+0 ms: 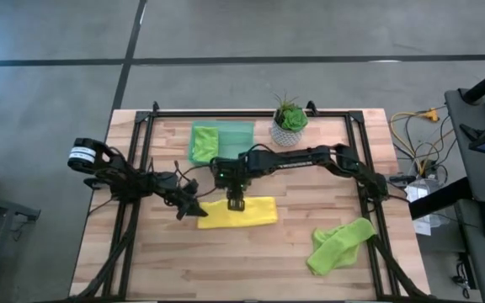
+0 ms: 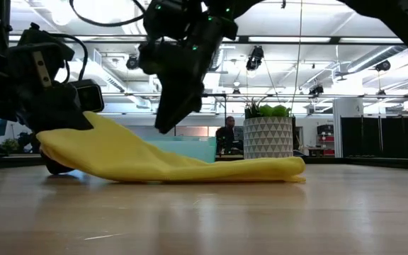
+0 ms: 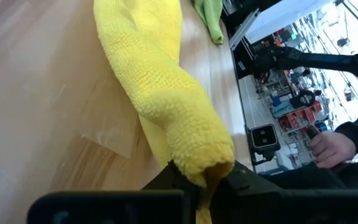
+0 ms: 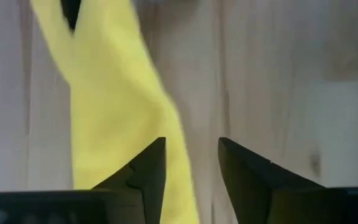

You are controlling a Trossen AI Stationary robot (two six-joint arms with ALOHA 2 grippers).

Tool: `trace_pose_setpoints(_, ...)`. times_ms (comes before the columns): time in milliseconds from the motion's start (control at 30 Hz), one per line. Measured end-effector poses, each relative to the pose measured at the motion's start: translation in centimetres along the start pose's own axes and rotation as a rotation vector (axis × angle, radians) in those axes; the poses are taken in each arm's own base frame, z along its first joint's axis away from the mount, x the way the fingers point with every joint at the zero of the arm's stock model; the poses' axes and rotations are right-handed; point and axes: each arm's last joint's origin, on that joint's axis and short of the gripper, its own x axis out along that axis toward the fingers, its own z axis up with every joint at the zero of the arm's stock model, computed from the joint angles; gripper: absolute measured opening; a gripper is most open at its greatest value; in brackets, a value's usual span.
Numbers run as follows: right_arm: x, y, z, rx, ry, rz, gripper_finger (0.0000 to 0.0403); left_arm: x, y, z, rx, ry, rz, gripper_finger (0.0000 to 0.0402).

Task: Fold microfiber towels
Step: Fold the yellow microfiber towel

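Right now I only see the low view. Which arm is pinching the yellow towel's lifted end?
Observer: The left gripper is shut on the yellow towel, as the left wrist view shows.
Operator: And the other arm?
Observer: The right gripper is open, holding nothing, just above the towel.
Operator: Are there more towels?
Observer: Yes, a crumpled lime green towel lies toward the table's front right, and another green towel rests at the back on the tray.
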Motion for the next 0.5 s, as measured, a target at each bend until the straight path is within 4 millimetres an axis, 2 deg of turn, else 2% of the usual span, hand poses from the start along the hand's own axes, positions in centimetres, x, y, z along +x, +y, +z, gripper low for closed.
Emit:
trace_pose_setpoints(133, 1.1, 1.6, -1.5, -0.004, 0.025, 0.02, 0.0123, 0.0, 0.0, 0.0, -0.021, -0.002, 0.001, 0.0)
trace_pose_setpoints(367, 2.8, 4.3, -3.3, 0.002, -0.026, 0.068, 0.0026, 0.0, 0.0, 0.0, -0.045, -0.003, 0.002, 0.0)
trace_pose_setpoints(500, 4.3, 4.8, -4.0, 0.022, -0.024, 0.026, 0.0012, 0.0, -0.1, 0.1, -0.067, -0.007, -0.004, 0.0)
